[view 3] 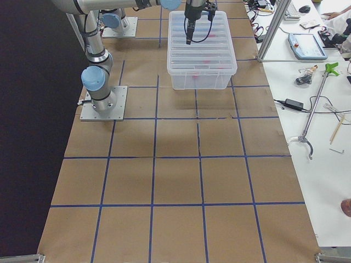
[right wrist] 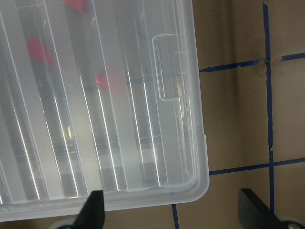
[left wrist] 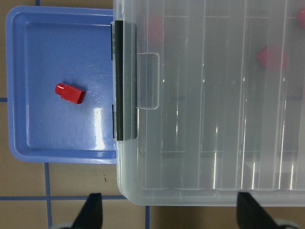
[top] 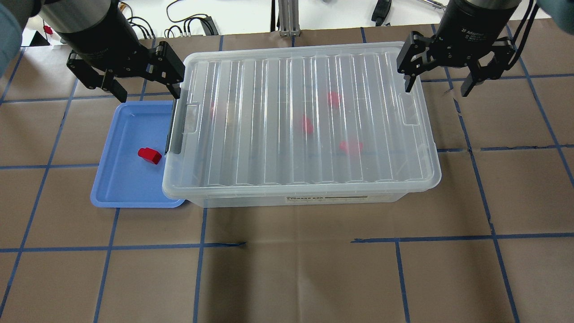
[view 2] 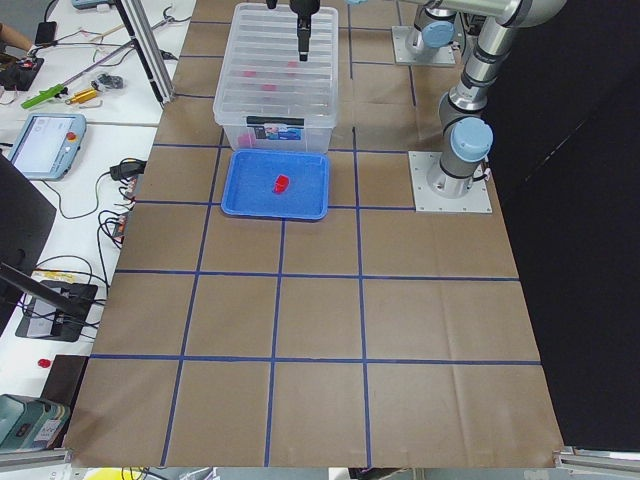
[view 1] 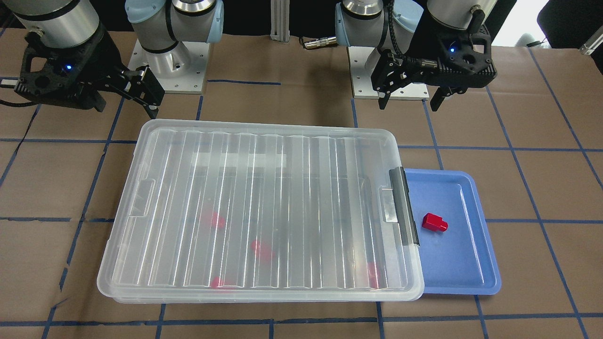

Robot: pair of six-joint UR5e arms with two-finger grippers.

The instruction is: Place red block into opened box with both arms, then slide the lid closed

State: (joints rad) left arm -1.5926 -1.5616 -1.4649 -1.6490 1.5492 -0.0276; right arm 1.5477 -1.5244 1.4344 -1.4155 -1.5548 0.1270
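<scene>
The ribbed translucent lid (top: 305, 112) lies flat over the clear box (top: 287, 199) and covers it. Several red blocks (top: 350, 146) show blurred through the lid. Another red block (top: 149, 155) lies alone on the blue tray (top: 121, 188), beside the box's black bar latch (top: 172, 130). My left gripper (top: 148, 92) hangs open above the lid's corner at the tray end. My right gripper (top: 437, 87) hangs open above the opposite far corner. Neither holds anything. In the left wrist view the lone red block (left wrist: 70, 92) sits left of the latch (left wrist: 123, 81).
The blue tray (view 1: 461, 263) is tucked partly under the box's latch end. Both arm bases (view 1: 169, 70) stand behind the box. Brown paper with blue tape lines covers the table. A bench with tools and cables (view 2: 70, 95) runs along the table's side opposite the arm bases.
</scene>
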